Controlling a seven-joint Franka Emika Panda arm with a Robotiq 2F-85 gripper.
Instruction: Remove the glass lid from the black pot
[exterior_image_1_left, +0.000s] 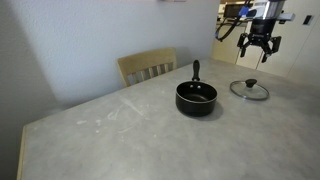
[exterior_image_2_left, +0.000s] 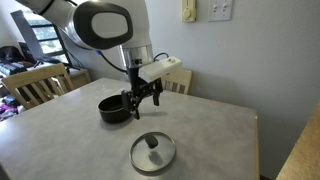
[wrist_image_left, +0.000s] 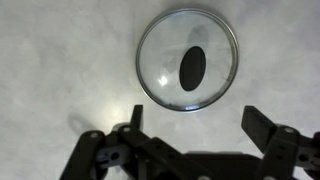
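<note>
The glass lid (exterior_image_1_left: 250, 89) lies flat on the grey table, apart from the black pot (exterior_image_1_left: 196, 97). The pot stands uncovered with its long handle sticking up. Both show in both exterior views, the lid (exterior_image_2_left: 153, 152) in front of the pot (exterior_image_2_left: 114, 108) in the second. In the wrist view the lid (wrist_image_left: 188, 58) lies flat below me, its black knob at the centre. My gripper (exterior_image_1_left: 258, 43) hangs open and empty well above the lid; it also shows in an exterior view (exterior_image_2_left: 143, 95) and in the wrist view (wrist_image_left: 195, 125), fingers spread wide with nothing between them.
A wooden chair (exterior_image_1_left: 148, 66) stands at the table's far edge, and another chair (exterior_image_2_left: 35, 85) shows by the table. The table (exterior_image_1_left: 120, 130) ends near the lid on one side (exterior_image_2_left: 255, 130). A wall with light switches is behind.
</note>
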